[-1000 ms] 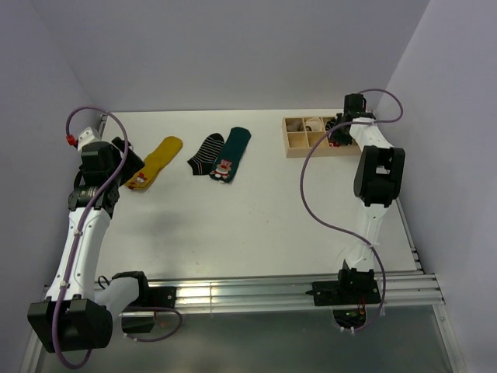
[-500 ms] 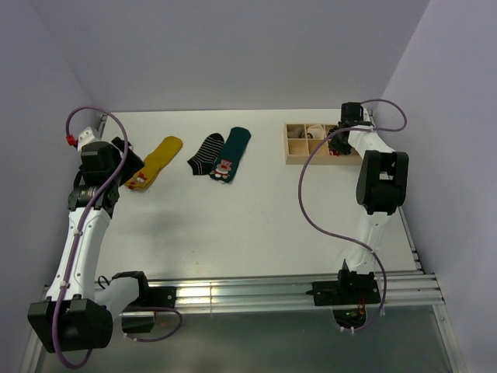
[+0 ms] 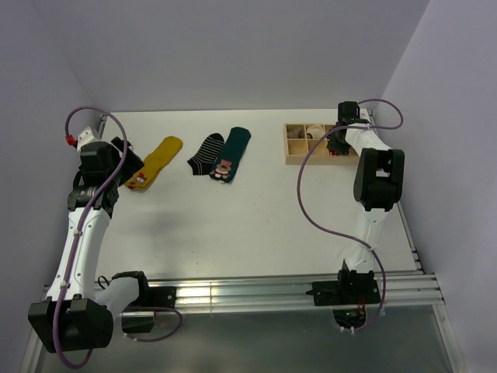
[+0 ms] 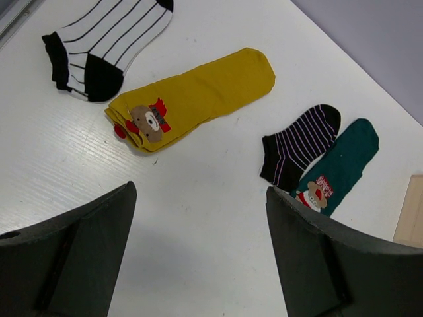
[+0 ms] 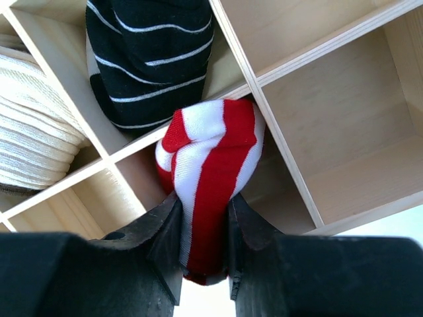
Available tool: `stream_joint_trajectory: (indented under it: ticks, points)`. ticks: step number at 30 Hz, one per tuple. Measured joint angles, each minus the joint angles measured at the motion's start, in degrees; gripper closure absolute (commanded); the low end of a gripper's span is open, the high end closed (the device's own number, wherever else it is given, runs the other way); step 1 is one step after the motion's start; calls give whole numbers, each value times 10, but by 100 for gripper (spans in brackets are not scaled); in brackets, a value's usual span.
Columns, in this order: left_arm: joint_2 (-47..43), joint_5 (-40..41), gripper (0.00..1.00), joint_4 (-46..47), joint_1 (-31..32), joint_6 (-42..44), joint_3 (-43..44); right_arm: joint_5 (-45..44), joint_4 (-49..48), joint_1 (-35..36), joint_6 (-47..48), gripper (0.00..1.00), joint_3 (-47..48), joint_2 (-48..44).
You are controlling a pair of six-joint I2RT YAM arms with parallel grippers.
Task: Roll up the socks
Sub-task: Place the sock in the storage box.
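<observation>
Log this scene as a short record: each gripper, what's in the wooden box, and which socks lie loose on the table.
Right gripper: shut on red-and-white striped sock, over wooden box
Left gripper: open, empty
In box: black striped sock, cream roll
Loose on table: yellow sock, dark striped sock, green sock, white striped sock

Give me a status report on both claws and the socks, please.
Left claw open, empty. Right claw shut on rolled red-and-white striped fabric sock, over compartmented wooden box. Nothing blocking.
</observation>
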State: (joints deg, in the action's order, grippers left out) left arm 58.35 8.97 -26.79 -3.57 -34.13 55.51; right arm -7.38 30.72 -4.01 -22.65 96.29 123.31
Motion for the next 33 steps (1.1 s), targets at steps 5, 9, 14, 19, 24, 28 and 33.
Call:
stream_joint_trajectory:
  ticks: [5, 9, 14, 19, 24, 28, 33]
  points:
    - [0, -1, 15, 0, 0, 0, 0, 1, -2, 0, 3, 52, -3, -5]
    - [0, -1, 15, 0, 0, 0, 0, 1, 6, 1, 7, 45, -3, -8]
    - [0, -2, 15, 0, 0, 0, 0, 3, 14, 1, 7, 39, -3, -10]
    - [0, -2, 15, 0, 0, 0, 0, 6, 22, 1, 4, 37, -3, -13]
    - [0, -2, 15, 0, 0, 0, 0, 9, 31, 1, -1, 36, -3, -23]
    - [0, -2, 15, 0, 0, 0, 0, 10, 33, 2, -5, 37, -3, -37]
    - [0, -2, 15, 0, 0, 0, 0, 9, 29, 3, -12, 50, -7, -70]
